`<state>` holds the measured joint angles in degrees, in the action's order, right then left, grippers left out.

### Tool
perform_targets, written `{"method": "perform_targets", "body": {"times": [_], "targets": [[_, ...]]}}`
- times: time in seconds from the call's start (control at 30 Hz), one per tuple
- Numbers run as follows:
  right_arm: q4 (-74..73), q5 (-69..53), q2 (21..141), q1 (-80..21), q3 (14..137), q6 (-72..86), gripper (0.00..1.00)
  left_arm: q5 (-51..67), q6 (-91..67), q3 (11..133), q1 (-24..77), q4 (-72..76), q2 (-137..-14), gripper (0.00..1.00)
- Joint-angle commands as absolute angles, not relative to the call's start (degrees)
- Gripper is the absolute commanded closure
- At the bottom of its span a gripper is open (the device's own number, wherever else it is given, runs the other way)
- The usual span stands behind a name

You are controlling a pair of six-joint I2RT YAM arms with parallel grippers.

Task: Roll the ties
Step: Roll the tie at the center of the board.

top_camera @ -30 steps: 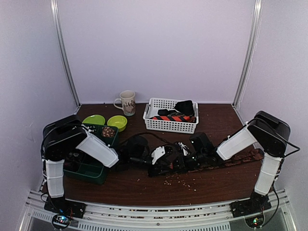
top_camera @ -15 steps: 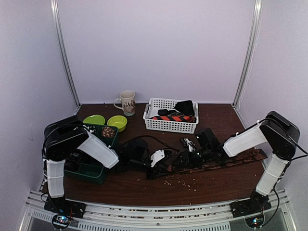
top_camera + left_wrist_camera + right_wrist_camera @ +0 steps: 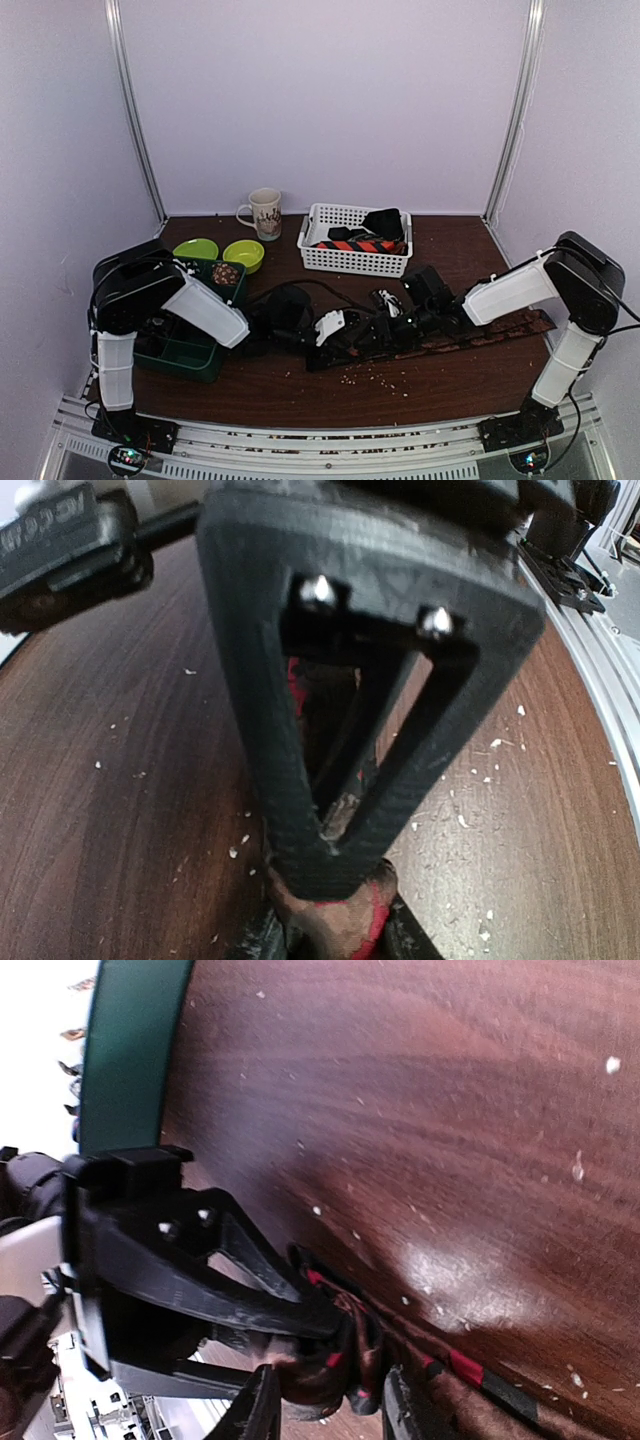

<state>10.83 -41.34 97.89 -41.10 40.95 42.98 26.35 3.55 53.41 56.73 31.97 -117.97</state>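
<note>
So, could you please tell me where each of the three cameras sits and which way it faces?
Top external: above and behind the bases, looking down at the table; both arms show, meeting over the tie.
Left wrist: on the left arm, looking down along the left gripper, which is shut on the tie's end.
Right wrist: on the right arm, looking low across the table toward the green tray; the right gripper straddles the tie.
Shared: the right wrist view also shows the left gripper pinching the tie.

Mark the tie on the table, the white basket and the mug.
tie [image 3: 500, 335]: top view, its flat stretch near the right arm
white basket [image 3: 352, 263]: top view, front wall
mug [image 3: 267, 215]: top view, side of the body
</note>
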Motion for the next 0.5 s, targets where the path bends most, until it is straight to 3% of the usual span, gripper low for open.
{"method": "perform_targets", "body": {"times": [0.0, 0.2, 0.47], "targets": [[9.5, -41.6, 99.5, -41.8, 42.6, 41.6, 0.67, 24.3, 4.1, 53.0, 56.9, 24.4, -121.1, 0.69], [7.3, -41.3, 100.1, -42.3, 44.2, 39.7, 0.98, 24.5, 3.7, 53.3, 56.7, 24.0, -121.0, 0.68], [7.2, -41.0, 101.1, -42.1, 43.6, 39.2, 1.0, 19.2, 4.9, 49.5, 56.2, 24.5, -107.7, 0.23]]}}
